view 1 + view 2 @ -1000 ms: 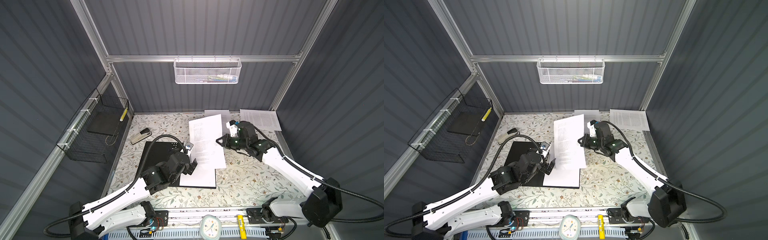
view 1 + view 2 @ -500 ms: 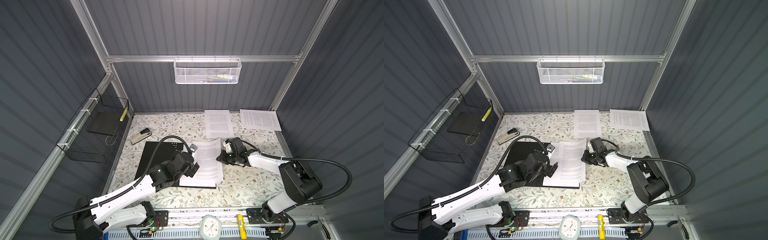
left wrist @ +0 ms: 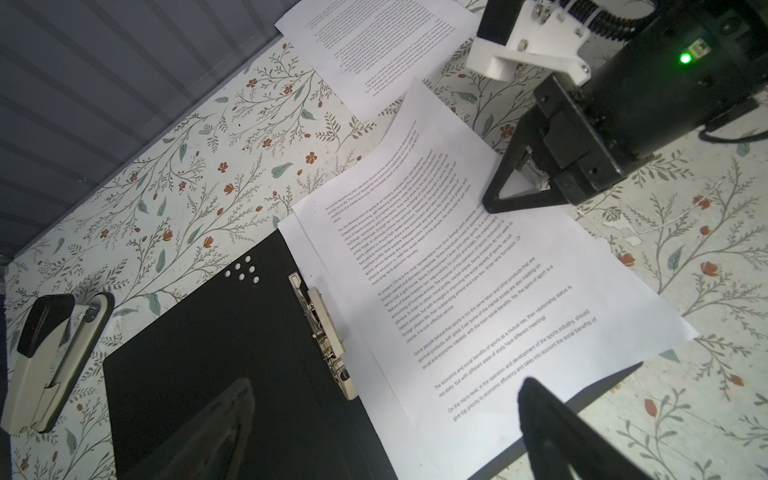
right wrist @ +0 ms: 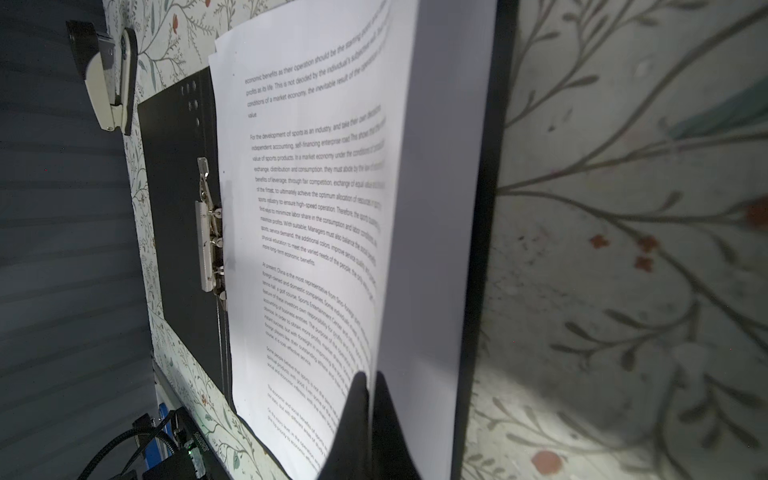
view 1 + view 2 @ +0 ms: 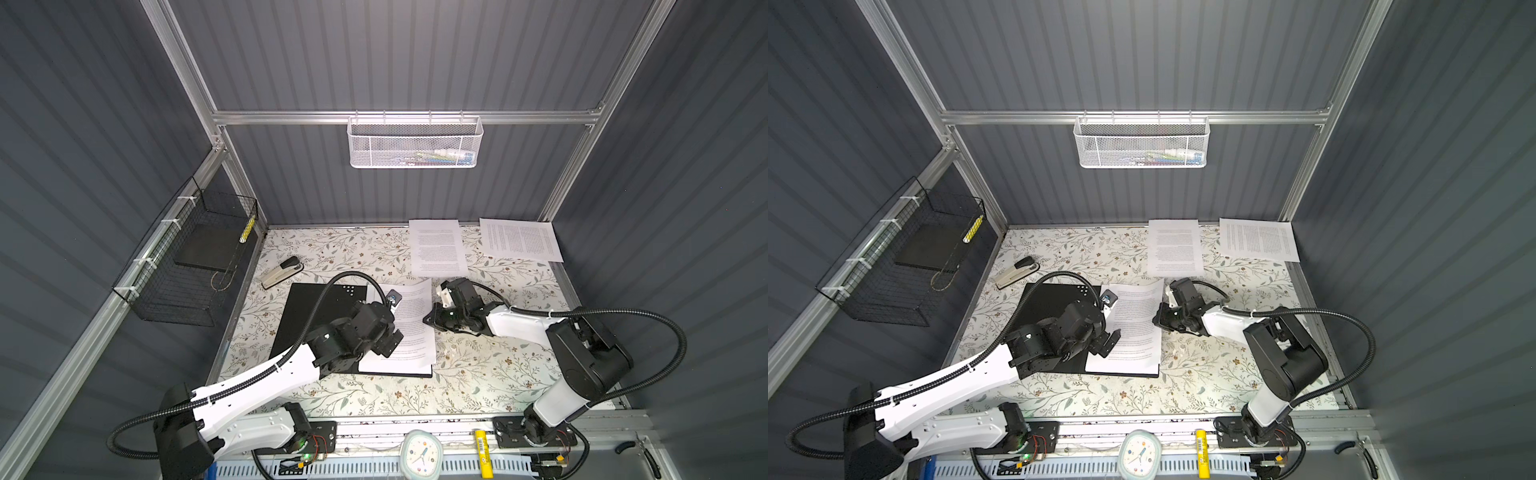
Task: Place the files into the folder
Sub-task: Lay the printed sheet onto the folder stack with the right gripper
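Two lie flat at table (image 5: 332,257) far edge: 12 o'clock sheet (image 5: 436,249), 1 o'clock sheet (image 5: 519,245), print too small. Top sheet (image 3: 457,291) on open black folder (image 3: 208,353), beside metal clip (image 3: 326,332), reads "For the development of sports as an industry". Right gripper (image 4: 368,386), arm low, reaching from 3 o'clock, pinches its edge. Left gripper (image 3: 386,381) hovers over folder, jaws spread.

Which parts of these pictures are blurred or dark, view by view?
Right wrist view: the sheet blurs toward the right gripper, and the tablecloth is soft. Left wrist view: print sharp, but the left gripper shows blurred, dark fingers. Both top views: sharp throughout.
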### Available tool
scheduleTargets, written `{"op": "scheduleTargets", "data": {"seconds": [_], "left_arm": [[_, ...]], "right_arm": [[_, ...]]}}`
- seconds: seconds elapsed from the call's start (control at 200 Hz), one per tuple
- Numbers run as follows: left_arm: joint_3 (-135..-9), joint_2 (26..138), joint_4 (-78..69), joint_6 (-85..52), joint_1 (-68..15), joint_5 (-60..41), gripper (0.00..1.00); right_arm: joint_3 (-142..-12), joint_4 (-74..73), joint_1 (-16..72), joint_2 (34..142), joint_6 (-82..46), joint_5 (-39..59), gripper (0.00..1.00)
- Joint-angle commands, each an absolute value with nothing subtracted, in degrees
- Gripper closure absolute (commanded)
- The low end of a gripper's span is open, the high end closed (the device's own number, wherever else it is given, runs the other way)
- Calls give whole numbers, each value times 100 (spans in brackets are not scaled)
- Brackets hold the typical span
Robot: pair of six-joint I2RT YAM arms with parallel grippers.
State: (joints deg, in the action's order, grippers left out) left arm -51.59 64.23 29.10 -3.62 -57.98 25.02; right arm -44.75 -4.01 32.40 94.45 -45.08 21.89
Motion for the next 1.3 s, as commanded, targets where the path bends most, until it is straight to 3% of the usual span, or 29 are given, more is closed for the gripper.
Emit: {"op": "scheduleTargets", "data": {"seconds": [0.0, 1.291], "left_arm": [[-5350, 6458, 3053, -433, -5776, 2367, 0], [-5439, 6676, 3375, -490, -5783, 2094, 0]], "right_arm": [[-4592, -609, 3347, 9512, -4656, 2239, 100], [-4597, -1037, 3647, 9889, -5533, 2065, 100]]}}
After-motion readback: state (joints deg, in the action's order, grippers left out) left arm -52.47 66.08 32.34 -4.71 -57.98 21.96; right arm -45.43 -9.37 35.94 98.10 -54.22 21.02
